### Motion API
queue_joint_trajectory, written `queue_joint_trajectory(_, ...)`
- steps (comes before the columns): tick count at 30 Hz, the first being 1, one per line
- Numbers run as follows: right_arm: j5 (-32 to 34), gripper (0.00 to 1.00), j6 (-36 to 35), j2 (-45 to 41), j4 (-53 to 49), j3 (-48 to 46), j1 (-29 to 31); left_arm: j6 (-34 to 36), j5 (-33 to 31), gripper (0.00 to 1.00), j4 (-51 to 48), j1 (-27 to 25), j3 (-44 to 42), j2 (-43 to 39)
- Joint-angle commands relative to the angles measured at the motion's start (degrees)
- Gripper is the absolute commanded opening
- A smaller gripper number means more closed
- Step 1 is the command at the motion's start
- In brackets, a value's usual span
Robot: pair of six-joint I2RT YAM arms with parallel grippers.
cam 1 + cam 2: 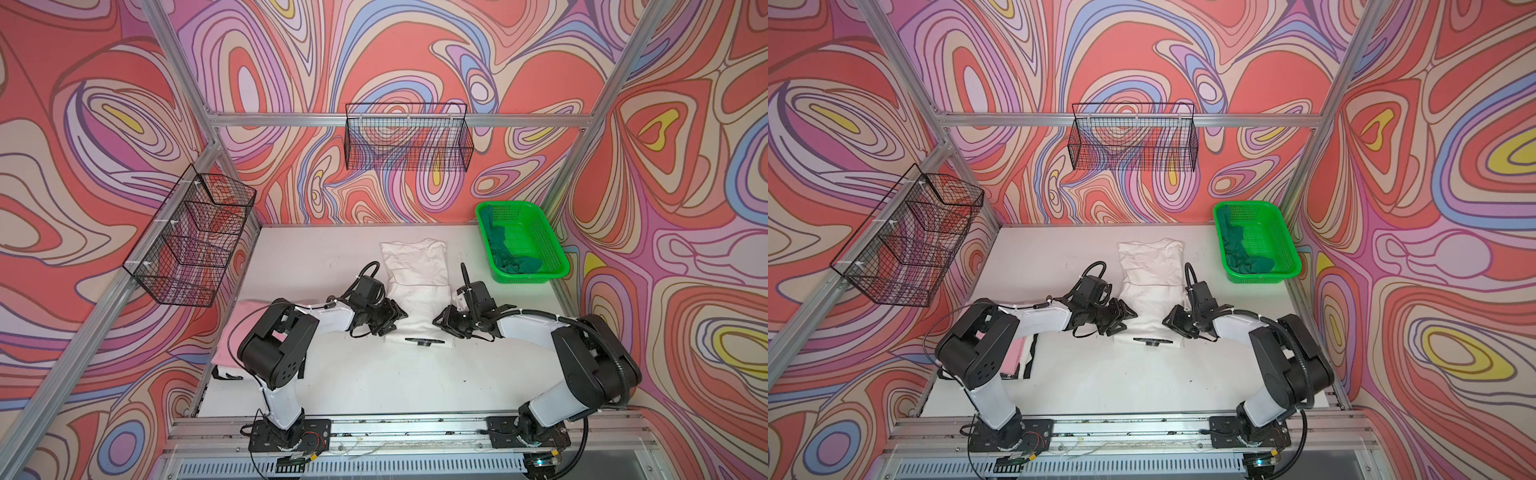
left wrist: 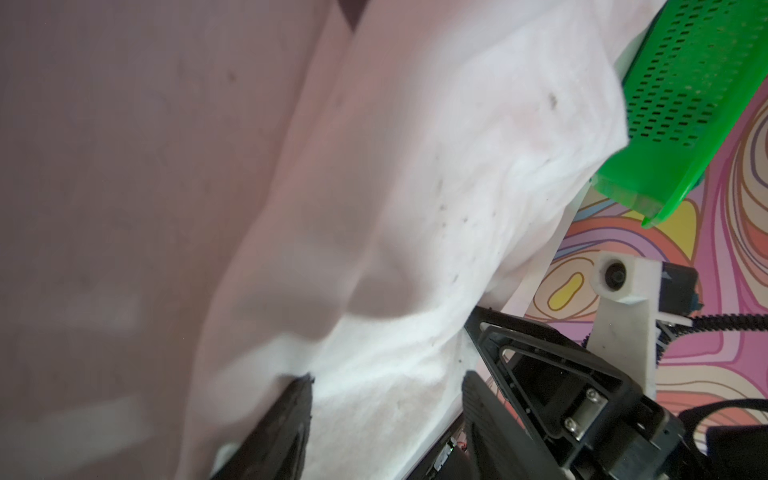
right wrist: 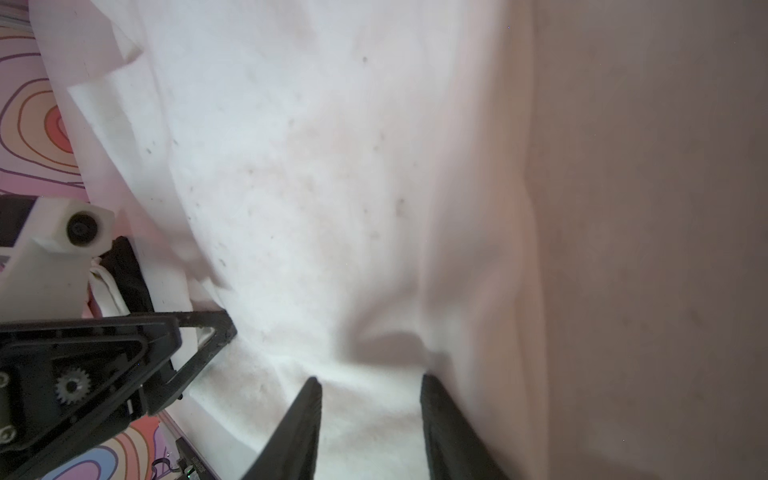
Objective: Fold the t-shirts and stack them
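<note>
left gripper [image 1: 397, 321]: jaws parted, tips on large soiled white cloth t-shirt [image 1: 415, 266] | right gripper [image 1: 440, 322]: jaws parted, pressing same shirt | shirt: folded narrow, middle of counter [image 1: 316, 257]

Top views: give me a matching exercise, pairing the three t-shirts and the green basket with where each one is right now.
Column A
1. white t-shirt
2. pink t-shirt
3. dark green t-shirt
4. green basket

Column B
a. standing in the far right corner of the table
b. laid out mid-table, partly folded
c. bunched inside a container
d. lying flat at the table's left edge

Pairs: 1-b, 2-d, 3-c, 4-a
</note>
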Motion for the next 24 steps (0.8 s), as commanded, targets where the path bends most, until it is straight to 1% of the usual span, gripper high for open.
queue_joint_trajectory(1,5.2,0.42,4.9,-2.9,-6.2,-6.6,3.0,-3.1,-2.6,0.60,-5.6,-2.2,-10.8,0.5)
queue_joint_trajectory(6,8.7,0.43,11.5,-11.1,-8.4,-12.5,10.6,-7.3,-3.9,0.61,-0.8,-7.1,-22.4,-4.5)
queue_joint_trajectory(8,8.7,0.43,13.5,-14.4,-9.0,-14.6,11.9,-9.5,-4.3,0.61,1.5,-9.5,-25.2,-6.9)
queue_joint_trajectory(10,9.1,0.43,13.4,-17.5,-10.8,-15.1,12.0,-10.6,-4.4,0.61,1.6,-10.2,-26.2,-9.6)
queue_joint_trajectory(12,9.1,0.43,11.9,-20.1,-13.9,-13.7,12.1,-10.6,-4.8,0.61,-0.9,-10.2,-25.7,-13.8)
queue_joint_trajectory(13,8.6,0.43,11.1,-21.5,-15.4,-12.7,12.2,-9.8,-5.6,0.62,-3.9,-10.2,-24.4,-16.5)
queue_joint_trajectory(16,10.2,0.43,9.7,-26.3,-22.5,-9.1,12.6,-5.9,-9.8,0.62,-17.3,-10.5,-19.0,-25.2)
queue_joint_trajectory(17,10.7,0.43,9.6,-28.1,-24.7,-8.2,12.7,-5.0,-11.4,0.63,-22.0,-10.6,-15.7,-28.5)
queue_joint_trajectory(19,10.5,0.43,10.3,-31.0,-27.0,-7.9,12.8,-4.5,-14.8,0.66,-27.4,-10.8,-13.5,-33.6)
queue_joint_trajectory(22,6.7,0.43,13.3,-34.2,-24.6,-10.2,14.1,-6.5,-15.3,0.66,-27.8,-11.9,-13.3,-37.5)
queue_joint_trajectory(24,5.7,0.43,15.5,-35.2,-22.3,-11.1,16.9,-8.1,-15.1,0.66,-27.0,-13.7,-13.0,-37.9)
